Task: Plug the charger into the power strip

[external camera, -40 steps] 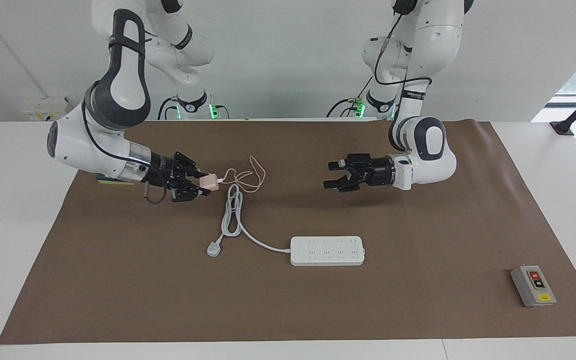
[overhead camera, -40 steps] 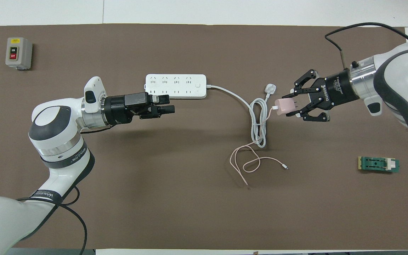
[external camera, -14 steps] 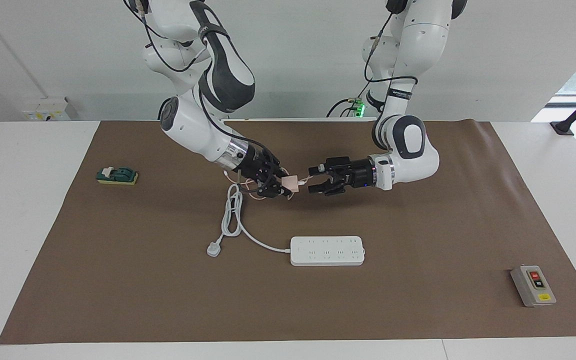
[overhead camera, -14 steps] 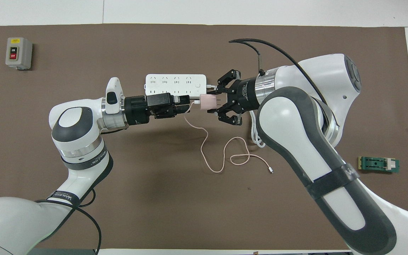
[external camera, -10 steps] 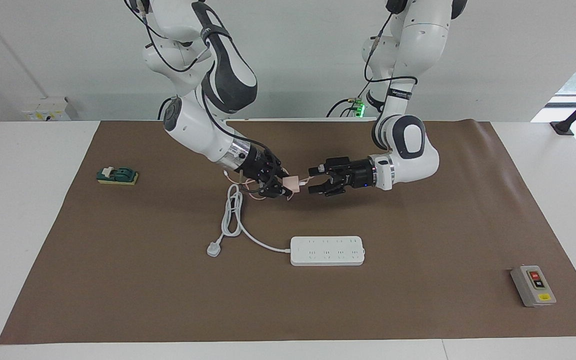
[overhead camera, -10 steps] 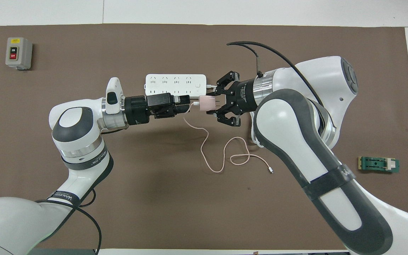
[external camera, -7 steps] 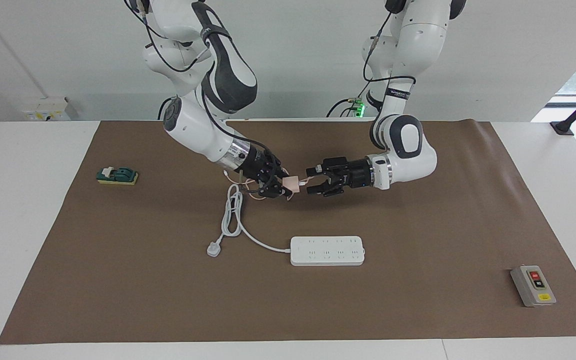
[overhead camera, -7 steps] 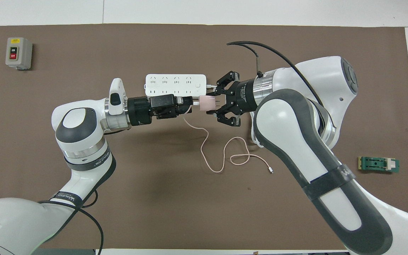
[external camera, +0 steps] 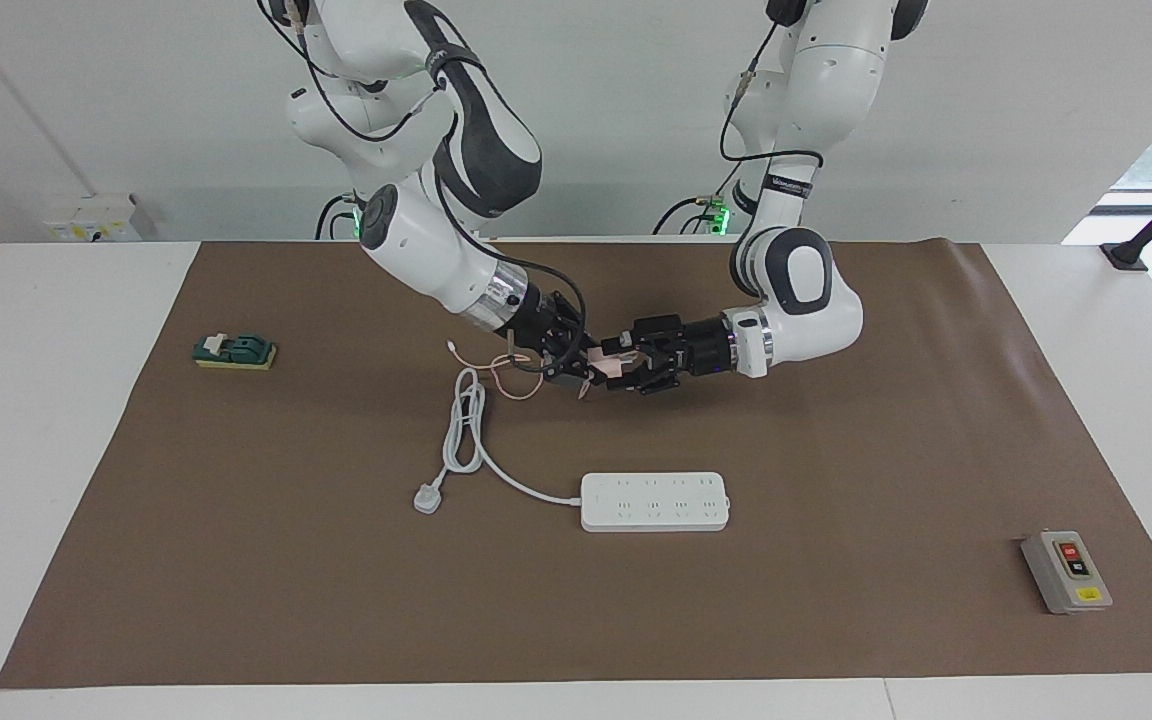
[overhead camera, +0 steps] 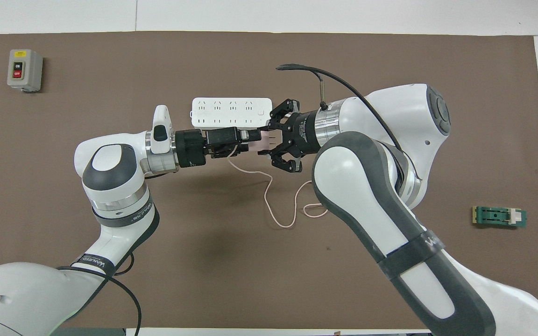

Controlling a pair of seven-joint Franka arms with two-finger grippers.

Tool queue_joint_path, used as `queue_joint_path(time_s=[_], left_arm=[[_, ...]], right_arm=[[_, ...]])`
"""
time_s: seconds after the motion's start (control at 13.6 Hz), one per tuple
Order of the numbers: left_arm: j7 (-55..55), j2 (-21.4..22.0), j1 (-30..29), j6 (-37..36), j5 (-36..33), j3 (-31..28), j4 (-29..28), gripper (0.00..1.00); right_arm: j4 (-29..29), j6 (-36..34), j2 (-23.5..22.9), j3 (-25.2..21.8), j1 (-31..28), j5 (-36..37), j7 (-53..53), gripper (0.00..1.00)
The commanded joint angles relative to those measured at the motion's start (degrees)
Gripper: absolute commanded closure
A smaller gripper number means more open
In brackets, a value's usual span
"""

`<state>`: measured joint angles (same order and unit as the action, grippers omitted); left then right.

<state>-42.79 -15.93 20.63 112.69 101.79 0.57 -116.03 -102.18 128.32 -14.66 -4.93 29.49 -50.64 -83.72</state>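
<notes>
Jaws of both grippers meet on the pale-pink cube charger (external camera: 612,366) mid-air: right gripper (external camera: 576,365) clamps it, left gripper's (external camera: 633,368) grip unclear; thin cable (overhead camera: 269,193) trails toward six o'clock.

I see the charger (external camera: 616,365), a small pale-pink cube, raised off the mat with its thin pink cable (overhead camera: 269,196) trailing down in loops. The power strip (external camera: 655,501), a long flat white bar, sockets up, lies farther from the robots than the charger, nothing plugged in.
</notes>
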Motion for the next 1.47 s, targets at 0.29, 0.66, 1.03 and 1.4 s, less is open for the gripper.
queue_joint_path(time_s=[0.29, 0.66, 1.03, 1.4], left_arm=[[-3.09, -1.39, 0.55, 0.34, 0.33, -0.83, 0.72, 0.0], [-3.09, -0.95, 0.2, -0.72, 0.25, -0.83, 0.28, 0.0], [-3.09, -0.86, 0.02, -0.98, 0.16, -0.92, -0.16, 0.24], [-3.44, -0.95, 0.02, -0.98, -1.77, -1.01, 0.1, 1.0]], right_arm=[[-1.27, 0.79, 0.6, -0.08, -0.05, 0.01, -0.57, 0.94], [-1.71, 1.23, 0.6, -0.08, -0.13, 0.01, -0.31, 0.94], [-1.71, 1.67, 0.33, -0.08, -0.13, 0.01, -0.13, 0.94], [-1.62, 1.67, 0.33, -0.08, -0.13, 0.01, -0.13, 0.94]])
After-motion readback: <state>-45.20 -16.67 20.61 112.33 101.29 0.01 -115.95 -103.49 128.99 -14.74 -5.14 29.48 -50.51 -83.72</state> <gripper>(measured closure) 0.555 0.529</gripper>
